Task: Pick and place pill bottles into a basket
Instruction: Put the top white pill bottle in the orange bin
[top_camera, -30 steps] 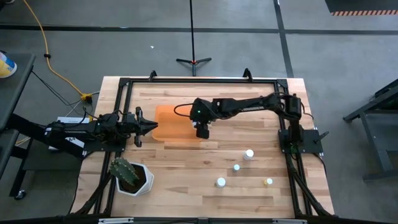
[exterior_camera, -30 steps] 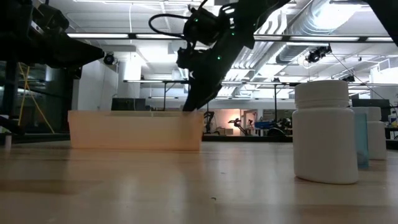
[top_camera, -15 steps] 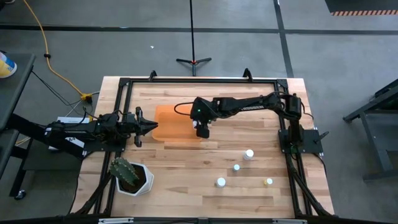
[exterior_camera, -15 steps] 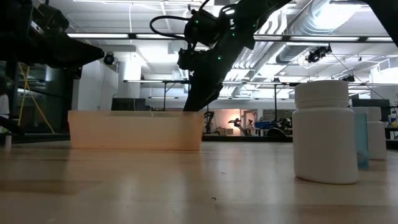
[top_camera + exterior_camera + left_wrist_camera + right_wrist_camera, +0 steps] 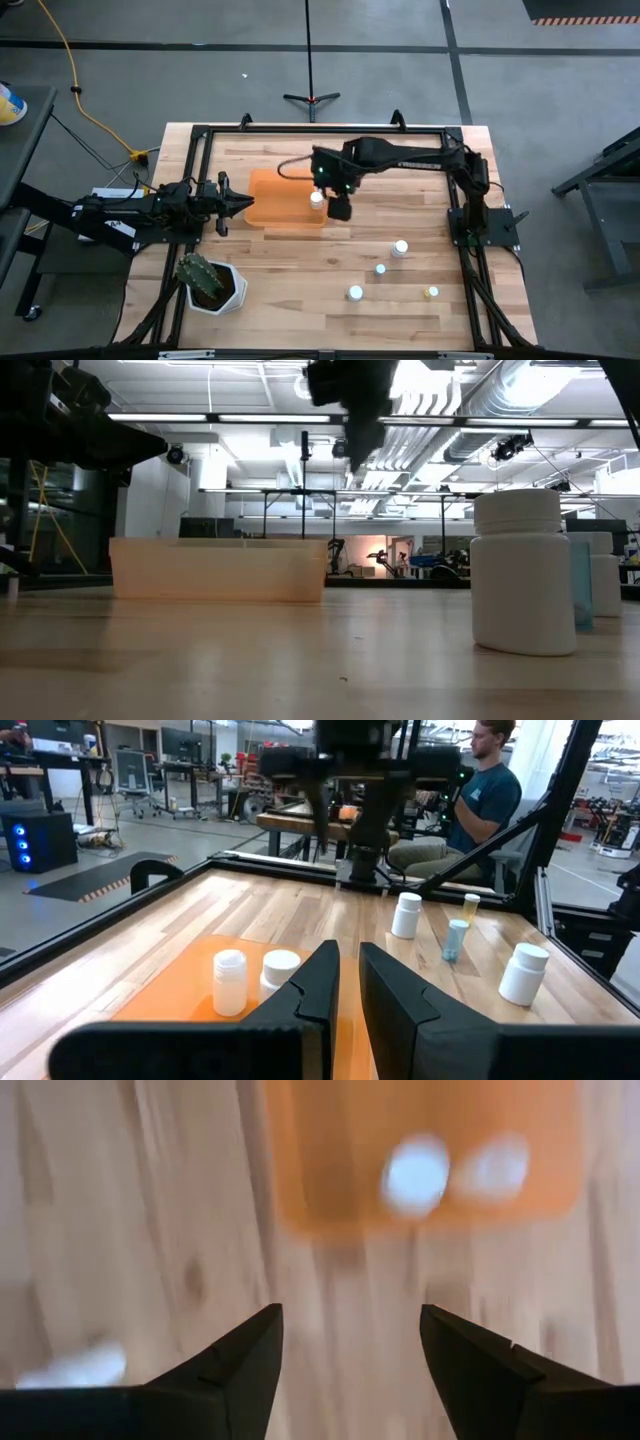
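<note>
Right pincer (image 5: 341, 208) empty, fingers spread wide, above basket's (image 5: 270, 200) right edge; two pill bottles (image 5: 230, 982) stand inside, below it.

High view. Bare wood spans the table (image 5: 300, 290) centre, between the basket (image 5: 272, 205) above and four loose pill bottles (image 5: 380, 268) at lower right. The cactus pot (image 5: 208, 285) blocks the lower left; the right gripper (image 5: 340, 208) overhangs the basket's right edge.
</note>
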Robot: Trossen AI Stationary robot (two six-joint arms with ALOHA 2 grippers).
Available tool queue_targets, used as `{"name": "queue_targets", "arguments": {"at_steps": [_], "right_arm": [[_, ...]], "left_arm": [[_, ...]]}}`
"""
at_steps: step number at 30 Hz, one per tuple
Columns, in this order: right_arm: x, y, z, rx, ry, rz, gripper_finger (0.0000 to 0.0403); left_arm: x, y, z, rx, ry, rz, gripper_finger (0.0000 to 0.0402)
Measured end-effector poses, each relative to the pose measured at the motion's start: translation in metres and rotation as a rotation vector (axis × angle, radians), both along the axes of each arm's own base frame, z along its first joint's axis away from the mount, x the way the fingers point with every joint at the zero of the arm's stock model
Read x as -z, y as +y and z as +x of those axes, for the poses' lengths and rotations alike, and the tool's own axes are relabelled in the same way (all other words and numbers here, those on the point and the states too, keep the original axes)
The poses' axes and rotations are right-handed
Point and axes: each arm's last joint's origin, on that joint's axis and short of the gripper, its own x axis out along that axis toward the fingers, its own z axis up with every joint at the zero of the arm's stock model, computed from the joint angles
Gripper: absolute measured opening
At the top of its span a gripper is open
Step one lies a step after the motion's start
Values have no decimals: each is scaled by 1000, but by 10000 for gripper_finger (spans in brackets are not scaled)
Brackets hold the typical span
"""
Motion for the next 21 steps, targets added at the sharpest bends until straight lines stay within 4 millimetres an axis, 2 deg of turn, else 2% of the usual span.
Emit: {"name": "queue_targets", "arguments": {"at_steps": [4, 10, 14, 18, 21], "right_arm": [[2, 31, -15, 53, 185, -31, 225], [27, 78, -37, 105, 426, -42, 215], [37, 100, -58, 89, 476, -1, 206], [47, 112, -84, 84, 444, -90, 200], [50, 103, -97, 107, 428, -160, 200]], "left_arm": [[0, 0, 0, 1, 1, 0, 79], [0, 0, 0, 1, 0, 0, 79], [0, 0, 0, 1, 1, 0, 79], [0, 0, 0, 5, 1, 0, 79], [0, 0, 0, 5, 1, 0, 79]]}}
